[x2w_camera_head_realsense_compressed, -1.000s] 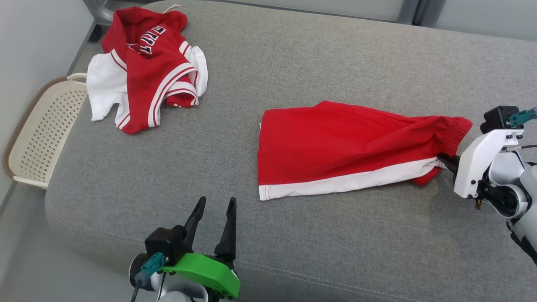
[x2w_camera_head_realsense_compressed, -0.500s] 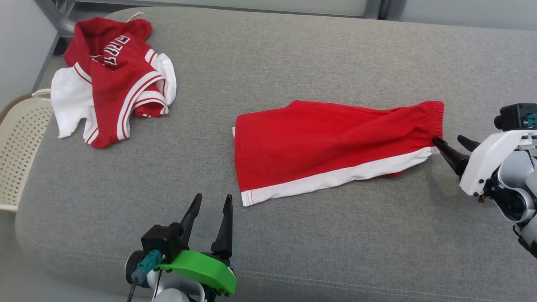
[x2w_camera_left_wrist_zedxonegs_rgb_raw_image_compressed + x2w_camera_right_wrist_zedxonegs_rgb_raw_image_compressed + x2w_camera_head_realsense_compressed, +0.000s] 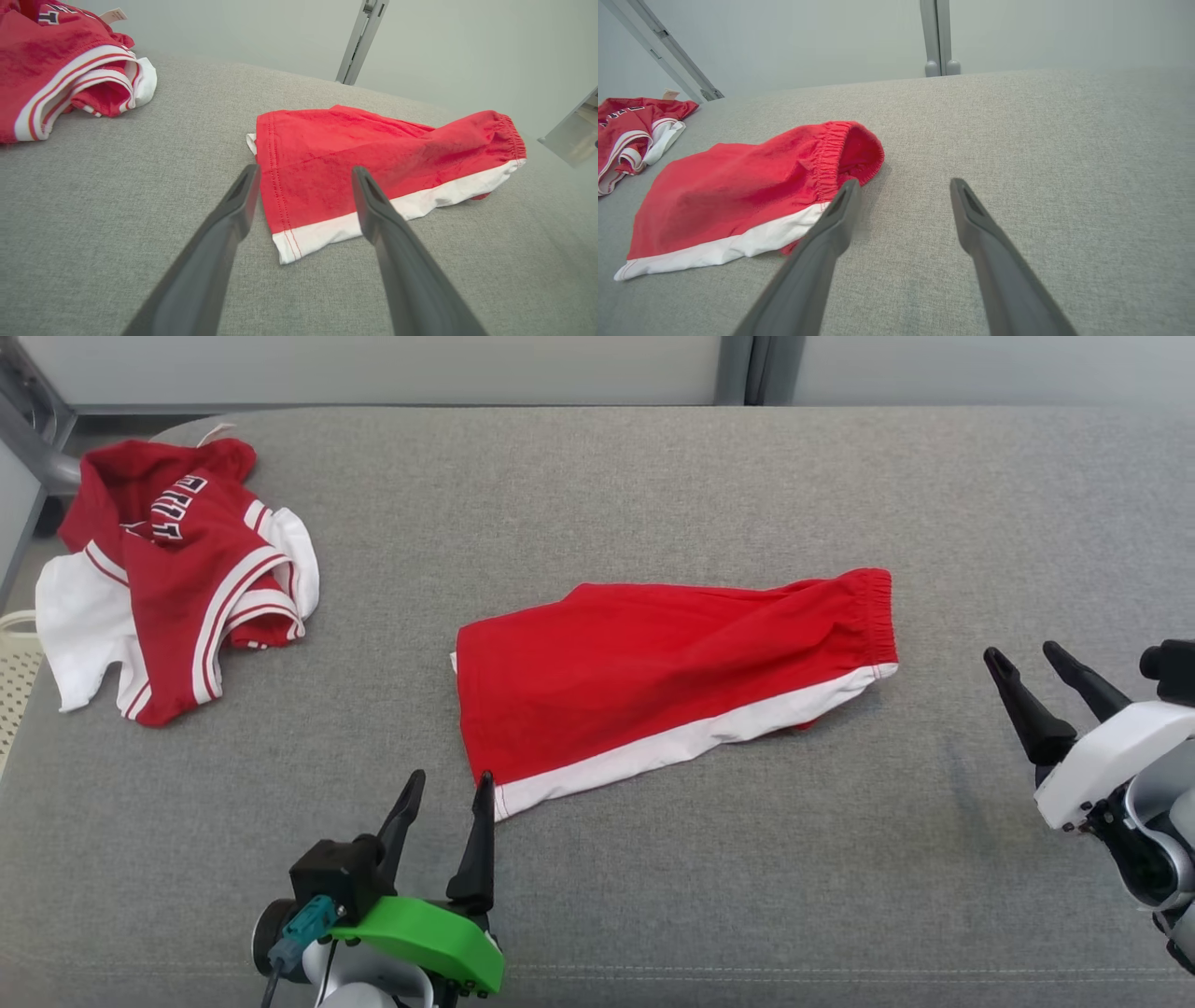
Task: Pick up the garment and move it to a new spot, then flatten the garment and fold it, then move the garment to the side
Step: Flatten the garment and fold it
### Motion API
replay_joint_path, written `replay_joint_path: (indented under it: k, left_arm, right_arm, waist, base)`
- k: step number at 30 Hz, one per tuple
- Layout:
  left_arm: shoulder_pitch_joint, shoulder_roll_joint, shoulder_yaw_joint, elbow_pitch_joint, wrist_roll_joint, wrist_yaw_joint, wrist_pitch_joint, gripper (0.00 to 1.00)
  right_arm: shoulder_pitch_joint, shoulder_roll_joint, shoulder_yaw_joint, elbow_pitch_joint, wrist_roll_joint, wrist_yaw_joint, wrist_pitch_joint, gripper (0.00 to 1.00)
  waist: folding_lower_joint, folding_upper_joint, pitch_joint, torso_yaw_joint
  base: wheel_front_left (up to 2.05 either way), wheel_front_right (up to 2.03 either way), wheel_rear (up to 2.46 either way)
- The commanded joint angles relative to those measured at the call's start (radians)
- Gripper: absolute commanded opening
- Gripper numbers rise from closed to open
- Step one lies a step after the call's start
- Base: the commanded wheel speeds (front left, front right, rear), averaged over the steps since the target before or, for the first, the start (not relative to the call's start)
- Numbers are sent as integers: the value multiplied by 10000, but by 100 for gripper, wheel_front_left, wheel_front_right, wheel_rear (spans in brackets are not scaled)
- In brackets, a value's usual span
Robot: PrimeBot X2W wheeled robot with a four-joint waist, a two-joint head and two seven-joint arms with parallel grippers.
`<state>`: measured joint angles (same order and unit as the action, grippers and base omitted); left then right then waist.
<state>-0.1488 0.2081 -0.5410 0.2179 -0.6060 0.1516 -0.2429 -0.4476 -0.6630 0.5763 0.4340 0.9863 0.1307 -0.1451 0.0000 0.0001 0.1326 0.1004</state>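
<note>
The garment point(image 3: 653, 672) is a pair of red shorts with a white side band, lying fairly flat in the middle of the grey cushion point(image 3: 597, 896). Its elastic waistband points right and its hem points toward my left gripper. It also appears in the left wrist view point(image 3: 364, 154) and the right wrist view point(image 3: 738, 196). My left gripper point(image 3: 448, 784) stands open just short of the hem's near corner, touching nothing. Off to the right of the waistband, my right gripper point(image 3: 1027, 655) is open and empty, a hand's width away from the cloth.
A red and white jersey point(image 3: 168, 579) lies crumpled at the cushion's far left. A cream perforated basket point(image 3: 14, 663) peeks in at the left edge. Bare grey cushion stretches to the right and along the front. Pale wall panels stand behind.
My right gripper has let go of the shorts' waistband, opened, and drawn back to the right. The shorts now lie loose. The head camera has turned, shifting the whole picture left and down.
</note>
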Motion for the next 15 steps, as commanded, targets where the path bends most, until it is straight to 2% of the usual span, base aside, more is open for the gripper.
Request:
replay_joint_path:
  k: [1, 7, 15]
  left_arm:
    - [154, 107, 63, -78, -22, 76, 23, 100]
    - [542, 387, 282, -365, -163, 237, 5, 100]
    - [1377, 898, 793, -782, -417, 639, -32, 100]
  right_arm:
    - [205, 64, -91, -32, -163, 0, -227, 100]
    - [764, 782, -923, -243, -1313, 0, -1005, 100]
    - [1941, 2434, -2907, -1061, -3735, 0, -1189, 100]
  waist:
    - [0, -1, -244, -194]
    - [0, -1, -793, -370]
    - [0, -1, -1496, -436]
  base:
    - [0, 0, 0]
    - [0, 0, 0]
    - [0, 0, 0]
